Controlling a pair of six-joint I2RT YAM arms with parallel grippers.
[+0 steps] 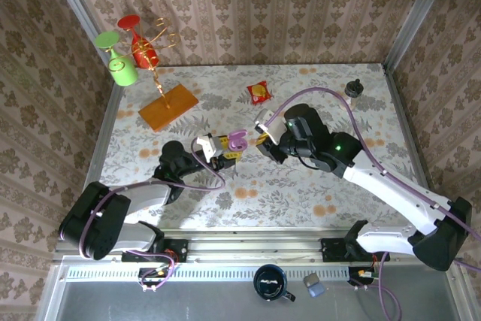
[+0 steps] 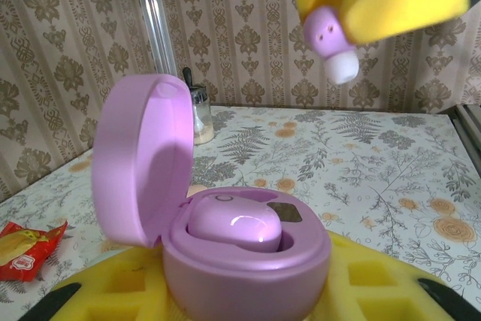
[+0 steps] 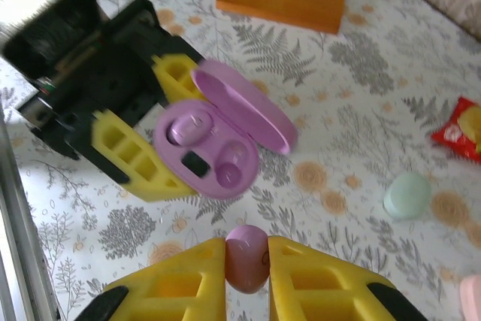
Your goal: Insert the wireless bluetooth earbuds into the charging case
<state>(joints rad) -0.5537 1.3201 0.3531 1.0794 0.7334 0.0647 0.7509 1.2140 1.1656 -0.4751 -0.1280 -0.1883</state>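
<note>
The purple charging case (image 3: 218,157) hangs open above the table, its lid (image 2: 141,163) tipped back. My left gripper (image 2: 248,295) is shut on the case's base (image 2: 248,264) with its yellow fingers (image 3: 124,148). One purple earbud (image 2: 234,225) sits in the case beside an empty slot (image 3: 231,171). My right gripper (image 3: 246,268) is shut on a second purple earbud (image 3: 246,255), a short way from the case on its open side. In the left wrist view that earbud (image 2: 332,44) hangs above and to the right of the case. From the top camera, both grippers meet mid-table, left (image 1: 224,152) and right (image 1: 263,143).
A pale green rounded piece (image 3: 406,195) and a pink one (image 3: 473,295) lie on the table. A red snack packet (image 1: 258,92), a wooden-based glass rack (image 1: 168,106) and a small dark-capped shaker (image 1: 353,88) stand farther back. A black mug (image 1: 270,282) sits below the table's front rail.
</note>
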